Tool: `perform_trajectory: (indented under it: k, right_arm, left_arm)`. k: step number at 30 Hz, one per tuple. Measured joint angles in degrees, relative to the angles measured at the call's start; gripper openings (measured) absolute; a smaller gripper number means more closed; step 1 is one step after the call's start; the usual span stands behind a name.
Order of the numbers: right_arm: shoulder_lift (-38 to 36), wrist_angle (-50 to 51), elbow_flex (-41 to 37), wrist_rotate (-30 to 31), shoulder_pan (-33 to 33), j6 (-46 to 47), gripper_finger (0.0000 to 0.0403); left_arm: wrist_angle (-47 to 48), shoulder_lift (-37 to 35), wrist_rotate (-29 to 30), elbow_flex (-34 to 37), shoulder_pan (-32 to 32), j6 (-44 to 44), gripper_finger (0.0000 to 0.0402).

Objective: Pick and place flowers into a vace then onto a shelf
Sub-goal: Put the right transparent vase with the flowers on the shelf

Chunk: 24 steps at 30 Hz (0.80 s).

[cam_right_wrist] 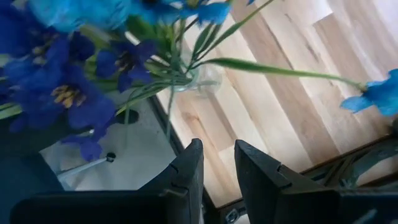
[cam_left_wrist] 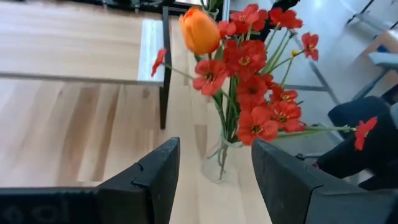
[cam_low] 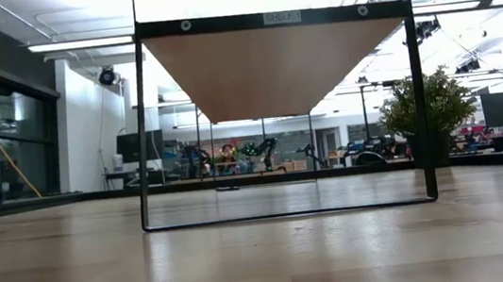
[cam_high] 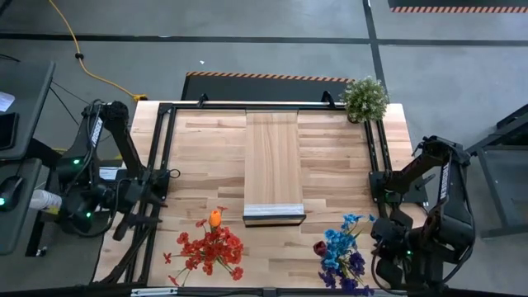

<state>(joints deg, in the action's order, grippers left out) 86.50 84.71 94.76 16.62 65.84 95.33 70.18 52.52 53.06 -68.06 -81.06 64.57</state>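
Red flowers [cam_high: 210, 250] with one orange head [cam_left_wrist: 200, 30] stand in a clear glass vase [cam_left_wrist: 217, 163] on the tabletop near its front edge, left of the shelf [cam_high: 274, 165]. My left gripper [cam_left_wrist: 214, 143] is open at the table's left side [cam_high: 163, 176], its fingers pointing toward this vase from some way off. Blue and purple flowers [cam_high: 342, 250] stand in a second glass vase [cam_right_wrist: 202, 78] at the front right. My right gripper [cam_right_wrist: 217, 144] hangs beside them [cam_high: 386, 221], its fingers a narrow gap apart with nothing between them.
The raised light-wood shelf [cam_low: 271, 63] on its black frame spans the table's middle. A bushy potted plant [cam_high: 365, 97] stands at the far right corner. Black frame rails run along the table's left and right sides. Bare tabletop lies on both sides of the shelf.
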Motion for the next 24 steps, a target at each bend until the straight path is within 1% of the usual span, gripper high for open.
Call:
perform_trajectory:
  k: [6, 12, 16, 24]
  right_arm:
    - [0.0, 2.5, 0.0, 0.0, -0.6, -0.3, 0.0083]
    - [0.0, 3.6, 0.0, 0.8, -0.6, -0.3, 0.0083]
    - [0.0, 4.7, 0.0, 1.9, -0.6, -0.5, 0.0083]
    - [0.0, 5.3, 0.0, 5.0, -0.6, -2.0, 0.0083]
  left_arm:
    - [-7.1, -5.0, -0.2, 8.1, 0.0, -0.1, 0.0232]
    - [-12.4, -8.5, -1.0, 14.3, 0.0, 0.2, 0.0232]
    - [-14.0, -10.5, -1.0, 16.9, 0.0, 0.2, 0.0232]
    - [-15.3, -13.3, -1.0, 19.5, 0.0, 0.2, 0.0232]
